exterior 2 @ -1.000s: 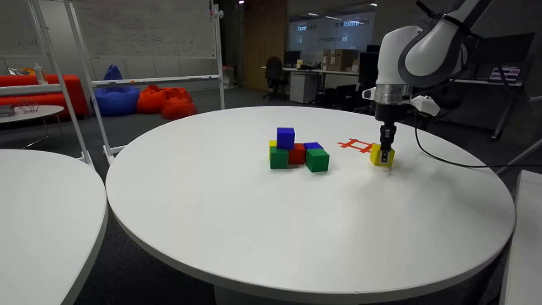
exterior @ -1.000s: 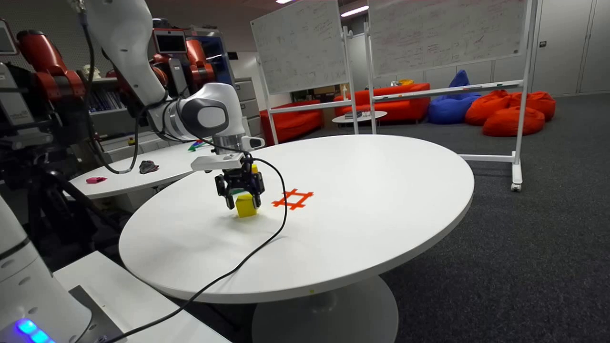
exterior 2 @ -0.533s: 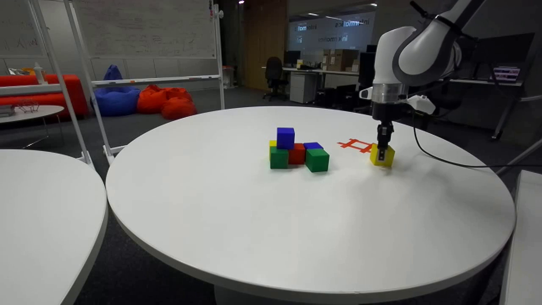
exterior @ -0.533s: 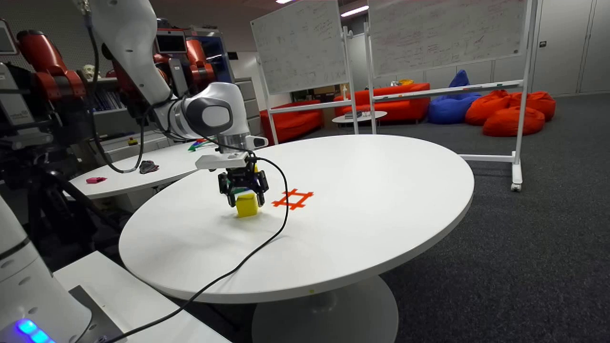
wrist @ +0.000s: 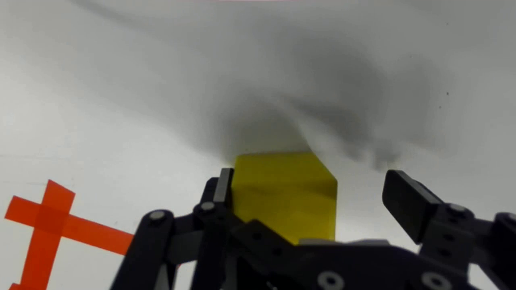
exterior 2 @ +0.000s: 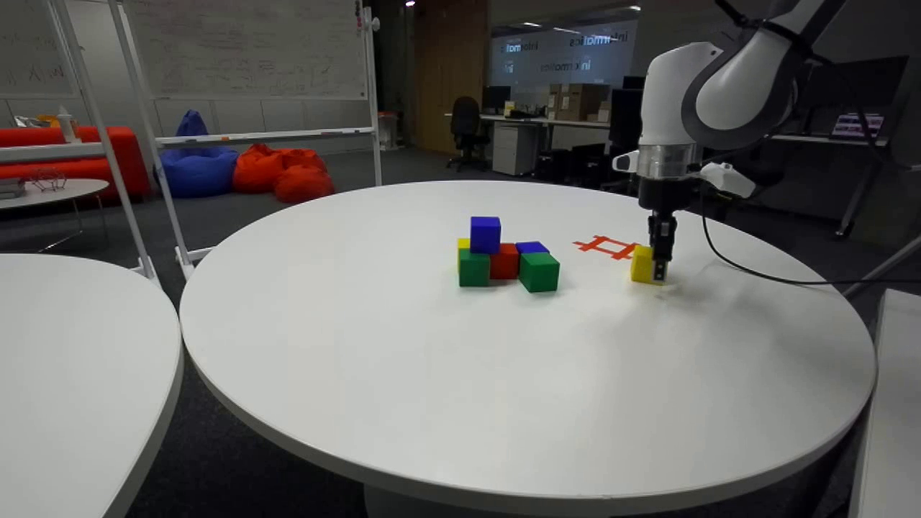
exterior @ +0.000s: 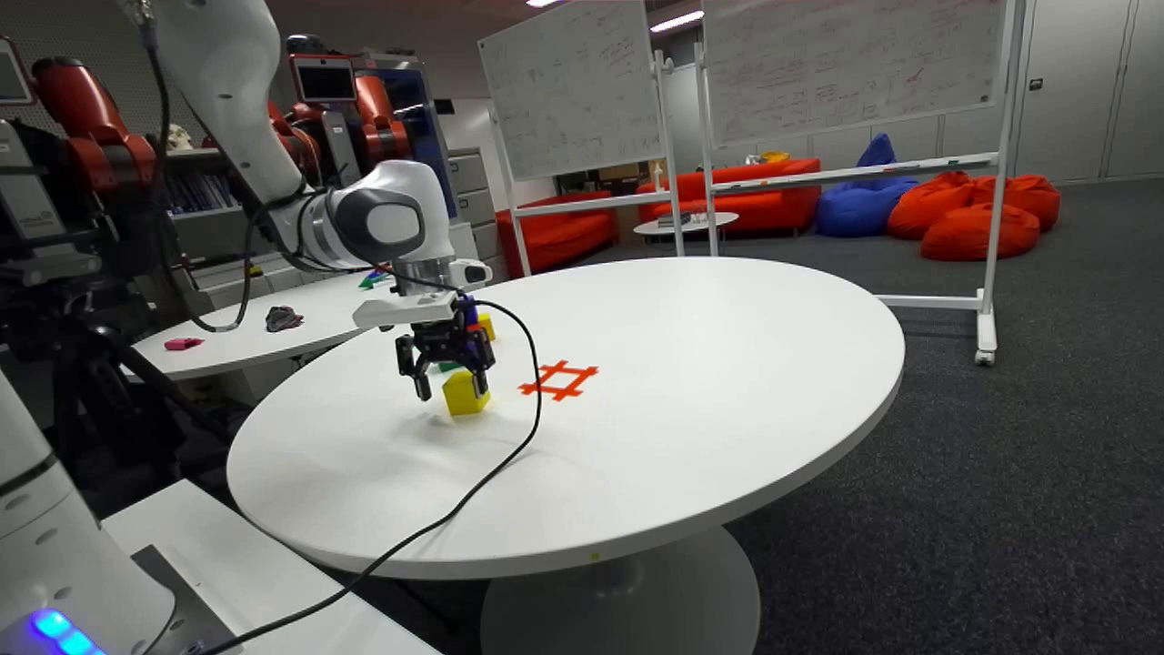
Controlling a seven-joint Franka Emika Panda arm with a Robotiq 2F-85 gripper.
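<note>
The round white desk (exterior: 709, 382) carries a red tape outline (wrist: 50, 219). The fingers (wrist: 407, 205) stand wide apart, gripping nothing, and straddle a yellow cube (wrist: 284, 193) that rests on the desk near the outline. The cube is plain and sharp-edged. Its sides are alike, so it has no long axis; one face lies alongside one finger, the opposite face clear of the other. In the wrist view the black linkage (wrist: 354, 262) conceals the cube's lower edge. Contact at the nearer finger cannot be confirmed.
</note>
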